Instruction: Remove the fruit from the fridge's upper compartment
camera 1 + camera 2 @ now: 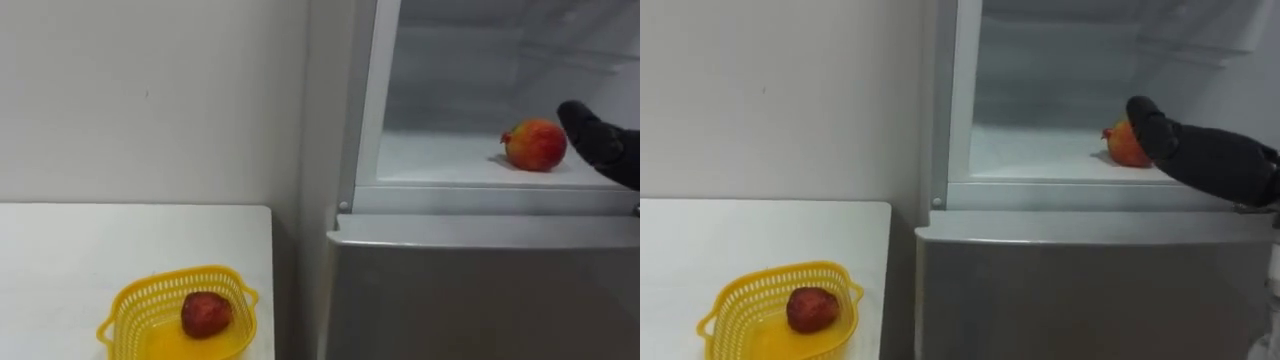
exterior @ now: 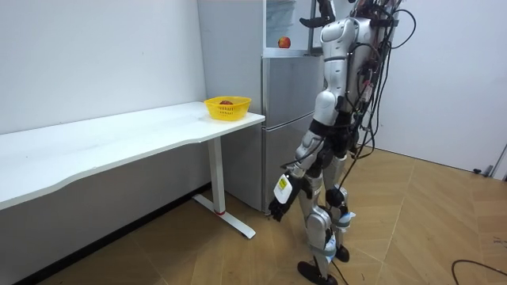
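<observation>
One red fruit point(image 1: 206, 314) in yellow basket point(image 1: 122, 306), another, perhaps pomegranate point(image 1: 535, 145), in fridge point(image 1: 480, 275)

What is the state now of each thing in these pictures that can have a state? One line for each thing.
Upper fridge compartment: open, inside visible.
Lower fridge door: shut.
Red-orange fruit: resting on the shelf of that compartment.
Right hand: reaching into that compartment, next to the fruit; contact unclear.
Left hand: hanging low beside the leg, idle.
Yellow basket: upright on the white table, holding one red fruit.
</observation>
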